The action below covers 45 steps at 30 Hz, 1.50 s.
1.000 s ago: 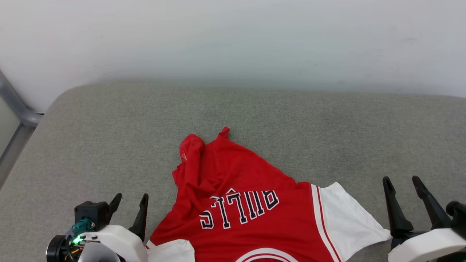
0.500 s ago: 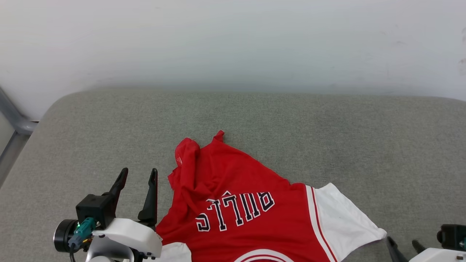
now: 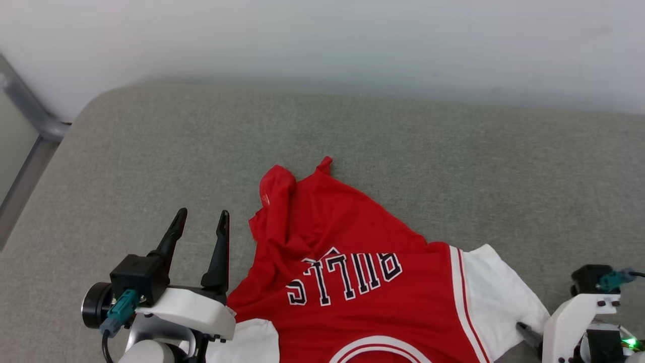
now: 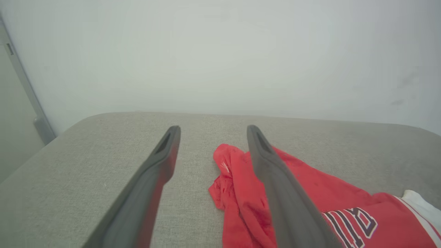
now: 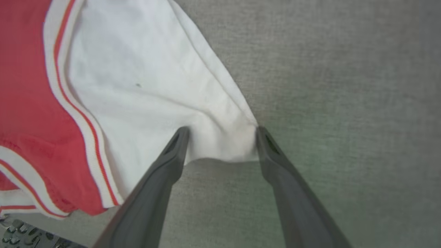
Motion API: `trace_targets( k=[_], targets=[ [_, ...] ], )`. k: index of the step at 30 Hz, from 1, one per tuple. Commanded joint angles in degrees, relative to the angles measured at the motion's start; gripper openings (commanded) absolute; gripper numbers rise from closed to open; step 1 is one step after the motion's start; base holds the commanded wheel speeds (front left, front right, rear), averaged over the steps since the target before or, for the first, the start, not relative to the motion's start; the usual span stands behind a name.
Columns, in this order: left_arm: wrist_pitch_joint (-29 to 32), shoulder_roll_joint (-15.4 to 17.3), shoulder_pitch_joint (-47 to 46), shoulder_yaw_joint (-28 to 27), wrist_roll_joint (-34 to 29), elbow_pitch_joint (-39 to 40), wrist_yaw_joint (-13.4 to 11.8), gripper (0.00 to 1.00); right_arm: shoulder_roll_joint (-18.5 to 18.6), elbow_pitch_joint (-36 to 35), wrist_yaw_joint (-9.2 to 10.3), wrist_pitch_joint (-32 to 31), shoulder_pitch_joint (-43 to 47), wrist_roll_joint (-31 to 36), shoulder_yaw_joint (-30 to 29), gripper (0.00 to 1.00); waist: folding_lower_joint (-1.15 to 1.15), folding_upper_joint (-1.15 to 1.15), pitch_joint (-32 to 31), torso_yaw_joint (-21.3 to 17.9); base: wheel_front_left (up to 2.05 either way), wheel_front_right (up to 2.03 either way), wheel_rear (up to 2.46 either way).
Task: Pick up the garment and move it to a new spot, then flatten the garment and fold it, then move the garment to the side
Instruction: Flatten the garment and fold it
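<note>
The left arm comes in from the lower left of the head view, its white wrist low. The left gripper (image 3: 203, 213) points up and away over the grey cushion (image 3: 151, 151), just beside the garment (image 3: 352, 237). Its two dark fingers are spread apart with nothing between them. In the left wrist view the right-hand finger (image 4: 275, 179) crosses in front of the bunched red cloth, but whether it touches the cloth cannot be told.

The right arm sits at the lower right of the head view, wrist turned so that the fingers aim back toward the shirt. In the right wrist view the right gripper (image 5: 222, 130) is spread wide, one fingertip on each side of the outer corner of the white sleeve (image 5: 137, 86). It is not yet closed on the cloth.

The garment lies on the cushion, lettering face up and upside down to the robot. Its far part is crumpled into a red fold, and its near part runs off the bottom of the head view.

Compared with a second ago, the head camera has shifted, so the whole scene sits differently. The left gripper has reached farther forward along the shirt's edge. The right gripper, which stood upright and clear of the sleeve, has dropped and turned onto the sleeve corner. The shirt keeps the same shape.
</note>
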<state>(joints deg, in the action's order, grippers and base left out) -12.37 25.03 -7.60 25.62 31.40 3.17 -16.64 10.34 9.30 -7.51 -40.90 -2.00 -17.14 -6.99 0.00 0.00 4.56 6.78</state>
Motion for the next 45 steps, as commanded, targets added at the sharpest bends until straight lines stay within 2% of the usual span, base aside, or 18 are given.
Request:
trace_targets(
  k=[1,3,4,6,10,17,19,20,23,27,32,36,40,45],
  targets=[
    [-0.46,-0.30,-1.01,0.10,-0.10,-0.42,0.44,1.00,0.73,2.27,0.04,-2.61,-0.65,-1.22,1.69,1.00,0.00,0.00,1.67,1.48,0.00,0.00,0.00],
    [-0.60,-0.46,-1.12,-0.05,0.05,-0.83,0.45,1.00,0.91,4.29,0.02,-5.32,-0.67,-2.32,3.25,1.00,0.00,0.00,2.24,1.89,0.00,0.00,0.00],
    [-0.71,-0.54,-1.15,-0.13,0.16,-1.08,0.47,1.00,0.75,5.06,0.02,-6.73,-0.46,-2.98,3.84,0.89,0.00,0.00,2.49,2.00,0.00,0.00,0.00],
    [-0.96,-0.68,-1.19,-0.27,0.30,-1.42,0.54,1.00,0.60,5.63,-0.02,-7.91,-0.46,-4.07,4.51,0.00,0.00,0.00,2.72,2.12,0.00,0.00,0.00],
    [-1.15,-0.77,-1.27,-0.43,0.42,-2.06,0.64,1.00,1.53,4.97,0.04,-7.91,-1.76,-4.90,4.22,0.00,0.00,0.00,2.90,1.92,0.00,0.00,0.00],
    [-1.34,-0.34,-1.11,-0.69,0.47,-2.55,0.36,1.00,3.35,3.23,0.07,-0.72,-6.96,-2.05,1.09,0.00,0.00,0.00,2.24,0.62,0.00,0.00,0.00],
    [-1.25,-0.25,-1.22,-0.54,0.36,-2.55,0.34,1.00,3.45,3.75,0.07,1.35,-8.61,-0.38,-0.81,0.00,0.00,0.00,2.09,0.23,0.00,0.00,0.00],
    [-0.98,0.01,-1.52,-0.21,0.22,-2.68,0.68,1.00,3.53,4.73,0.07,3.88,-11.07,1.99,-4.46,0.00,0.00,0.00,1.99,-0.17,0.00,0.00,0.00],
    [0.35,0.53,-1.60,0.84,0.30,-3.06,1.53,1.00,2.89,5.47,0.07,4.96,-12.07,3.71,-7.95,0.00,0.00,0.00,1.82,-0.43,0.00,0.00,0.00],
    [6.70,2.26,-1.15,4.34,1.63,-3.11,5.11,1.00,1.85,5.28,0.06,5.49,-11.31,4.95,-11.53,0.00,0.00,0.00,1.34,-0.60,0.00,0.00,0.00],
    [19.84,6.90,-2.26,9.20,4.23,-0.65,11.07,1.00,0.50,4.37,0.06,5.36,-9.93,5.64,-12.22,0.00,0.00,0.00,1.04,-1.31,0.00,0.00,0.00],
    [30.80,10.02,-2.80,13.55,5.84,1.81,14.53,1.00,-0.79,3.65,0.06,5.38,-9.48,6.10,-11.48,0.00,0.00,0.00,1.26,-2.11,0.00,0.00,0.00],
    [38.24,10.20,-4.02,17.60,7.34,2.75,17.76,1.00,-1.59,2.67,0.05,5.33,-10.14,6.02,-10.35,0.00,0.00,0.00,2.28,-2.85,0.00,0.00,0.00],
    [41.96,8.04,-5.91,21.86,6.82,1.00,20.52,1.00,-1.94,1.41,0.05,5.05,-11.04,5.65,-9.07,0.00,0.00,0.00,3.74,-3.74,0.00,0.00,0.00]
  ],
)
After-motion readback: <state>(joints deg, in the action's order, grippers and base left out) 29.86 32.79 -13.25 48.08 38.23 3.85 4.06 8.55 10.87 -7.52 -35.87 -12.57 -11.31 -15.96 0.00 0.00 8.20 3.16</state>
